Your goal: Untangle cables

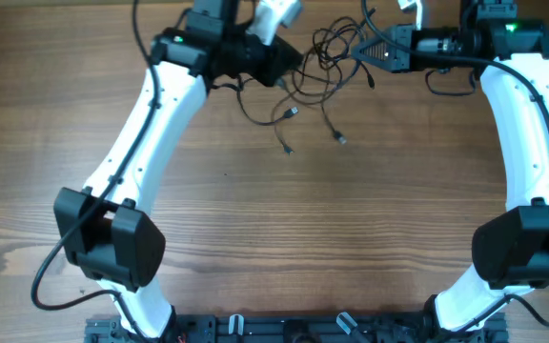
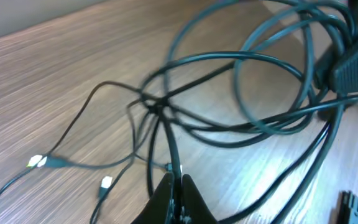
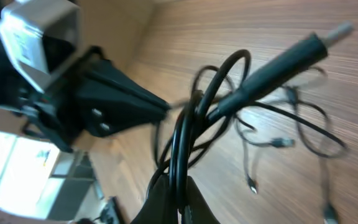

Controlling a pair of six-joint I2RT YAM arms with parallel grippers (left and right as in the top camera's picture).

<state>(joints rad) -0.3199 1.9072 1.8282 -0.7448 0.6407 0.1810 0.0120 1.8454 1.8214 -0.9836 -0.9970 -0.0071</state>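
Thin black cables (image 1: 330, 50) form a loose knot of overlapping loops near the far edge of the tabletop (image 1: 284, 238). Several strands trail nearer, ending in small plug ends (image 1: 340, 140).

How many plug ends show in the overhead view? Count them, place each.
4 clearly: one plug end closest to the left gripper, one nearer the table's middle, one right of that, one just below the right gripper's tip. More may hide in the tangled cables by the right gripper.
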